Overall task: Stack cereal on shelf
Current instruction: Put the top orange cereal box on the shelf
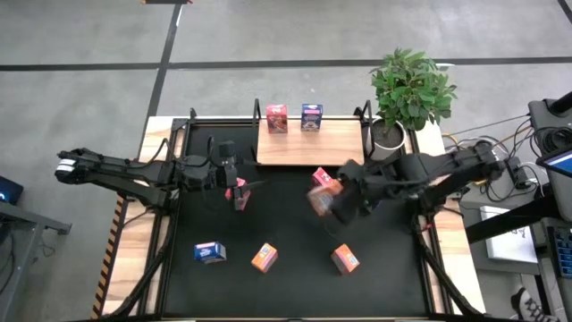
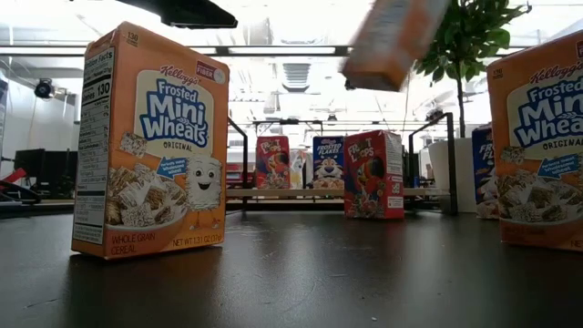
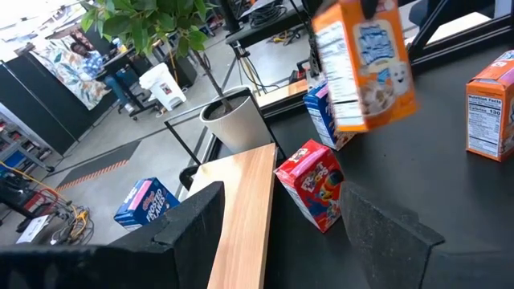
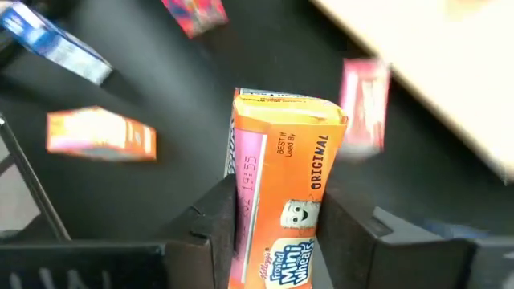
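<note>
The right gripper [image 4: 273,241] had its jaws closed partway on an orange cereal box [image 4: 281,193], gripping it across its narrow sides and carrying it clear of the table, near the shelf's 5 o'clock corner in the high view. The box appeared light, stiff and thin-walled; a firm squeeze would likely dent the card, and its glossy print could slip, so a hold across the narrow sides near mid-height seemed best. The shelf [image 1: 308,148], a light-wood board at 12 o'clock on the table [image 1: 286,286], held two boxes along its far edge, a red box [image 1: 277,117] and a blue box [image 1: 311,116], both upright and just beside each other. Another red box [image 1: 323,177] stood at the board's near edge. Toward 6 o'clock lay a second blue box [image 1: 210,253] and two more orange boxes [image 1: 264,258] [image 1: 345,258], well apart. The left gripper [image 1: 234,175] waited at 9 o'clock with jaws wide and empty, a small red box [image 1: 239,192] just beside it.
</note>
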Motion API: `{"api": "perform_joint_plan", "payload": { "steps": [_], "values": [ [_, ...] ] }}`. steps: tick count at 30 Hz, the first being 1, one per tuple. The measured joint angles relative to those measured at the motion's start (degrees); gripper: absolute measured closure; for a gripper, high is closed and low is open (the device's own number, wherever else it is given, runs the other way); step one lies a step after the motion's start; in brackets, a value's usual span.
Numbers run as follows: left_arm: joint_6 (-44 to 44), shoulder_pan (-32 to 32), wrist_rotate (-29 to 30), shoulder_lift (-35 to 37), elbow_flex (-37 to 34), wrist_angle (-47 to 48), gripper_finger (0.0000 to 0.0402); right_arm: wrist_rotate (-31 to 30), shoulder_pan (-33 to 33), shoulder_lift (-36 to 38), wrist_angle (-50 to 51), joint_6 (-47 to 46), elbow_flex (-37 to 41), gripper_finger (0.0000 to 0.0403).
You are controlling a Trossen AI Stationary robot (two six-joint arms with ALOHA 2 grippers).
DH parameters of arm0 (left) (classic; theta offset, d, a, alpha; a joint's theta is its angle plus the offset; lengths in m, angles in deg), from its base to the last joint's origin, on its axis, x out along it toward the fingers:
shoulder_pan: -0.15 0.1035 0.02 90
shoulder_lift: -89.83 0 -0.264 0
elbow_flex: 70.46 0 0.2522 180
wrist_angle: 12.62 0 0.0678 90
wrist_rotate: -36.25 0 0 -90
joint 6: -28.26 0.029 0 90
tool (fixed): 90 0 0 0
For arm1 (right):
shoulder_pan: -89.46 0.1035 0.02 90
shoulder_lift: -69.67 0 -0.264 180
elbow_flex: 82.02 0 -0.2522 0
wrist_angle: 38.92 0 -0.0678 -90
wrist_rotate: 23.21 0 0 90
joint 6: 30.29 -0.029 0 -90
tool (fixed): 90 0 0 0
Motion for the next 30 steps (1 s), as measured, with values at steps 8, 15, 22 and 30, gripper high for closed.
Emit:
{"api": "perform_joint_plan", "payload": {
  "steps": [8, 15, 22, 30],
  "values": [
    [0.0, 0.0, 0.0, 0.0, 0.0, 0.0, 0.0171, -0.2, -10.4, -7.9, -0.2, 23.3, -10.5, 0.0275],
    [0.0, 0.0, 0.0, 0.0, 0.0, 0.0, 0.0171, -0.8, -22.0, -15.8, 5.3, 38.2, -18.1, 0.0275],
    [0.0, 0.0, 0.0, 0.0, 0.0, 0.1, 0.0171, -0.6, -29.9, -23.6, 11.7, 50.6, -22.5, 0.0275],
    [0.0, 0.0, 0.0, 0.0, 0.0, 0.1, 0.0171, 0.6, -35.1, -28.4, 11.2, 56.8, -22.4, 0.0274]
  ]
}}
